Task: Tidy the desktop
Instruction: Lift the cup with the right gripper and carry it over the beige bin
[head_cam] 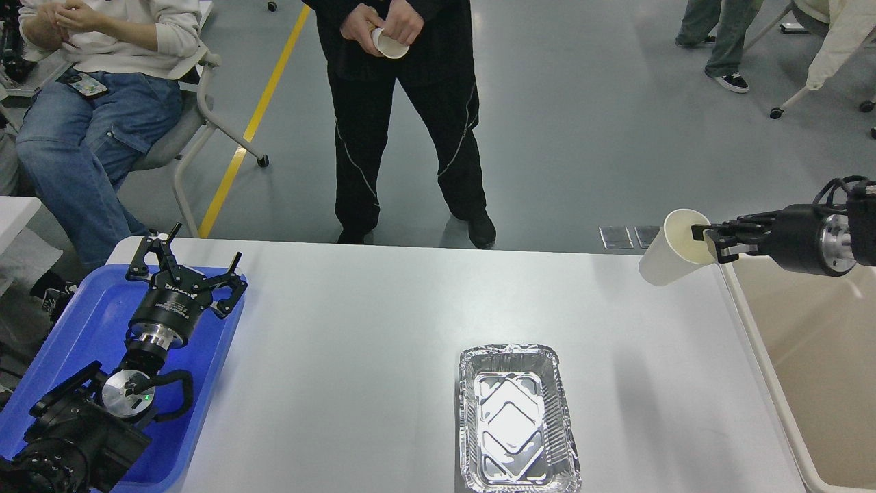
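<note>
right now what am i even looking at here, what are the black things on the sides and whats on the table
This is one picture, taken from the robot's own head, looking forward and down. The black things are its two arms. The left hand is open and empty over a blue tray. The right hand is shut on the rim of a white paper cup, tilted in the air beside a beige bin. On the white desktop lies only an empty foil tray. People stand and sit beyond the table.
</note>
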Robot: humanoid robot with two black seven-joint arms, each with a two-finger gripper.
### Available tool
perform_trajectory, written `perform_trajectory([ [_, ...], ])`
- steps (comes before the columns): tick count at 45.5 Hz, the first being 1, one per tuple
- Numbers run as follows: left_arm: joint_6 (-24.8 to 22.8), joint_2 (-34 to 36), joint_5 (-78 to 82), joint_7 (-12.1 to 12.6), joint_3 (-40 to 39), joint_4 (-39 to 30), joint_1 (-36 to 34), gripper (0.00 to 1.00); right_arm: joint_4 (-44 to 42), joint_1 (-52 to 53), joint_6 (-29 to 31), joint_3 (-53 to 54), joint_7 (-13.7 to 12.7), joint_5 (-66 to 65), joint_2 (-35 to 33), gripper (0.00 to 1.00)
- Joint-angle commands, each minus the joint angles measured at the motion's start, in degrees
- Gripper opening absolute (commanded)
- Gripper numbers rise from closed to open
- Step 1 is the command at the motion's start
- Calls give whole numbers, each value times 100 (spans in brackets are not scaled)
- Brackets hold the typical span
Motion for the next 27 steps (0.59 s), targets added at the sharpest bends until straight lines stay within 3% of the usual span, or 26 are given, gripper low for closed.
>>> perform_trajectory([
  [1, 0, 0, 0, 0, 0, 0, 0, 100, 59, 104, -25, 103, -1, -1, -231, 0],
  [17, 0, 0, 0, 0, 0, 0, 0, 100, -125, 16, -192, 129, -9, 104, -459, 0],
  [27, 0, 0, 0, 0, 0, 0, 0, 100, -678, -256, -587, 85, -27, 1044, -662, 0],
])
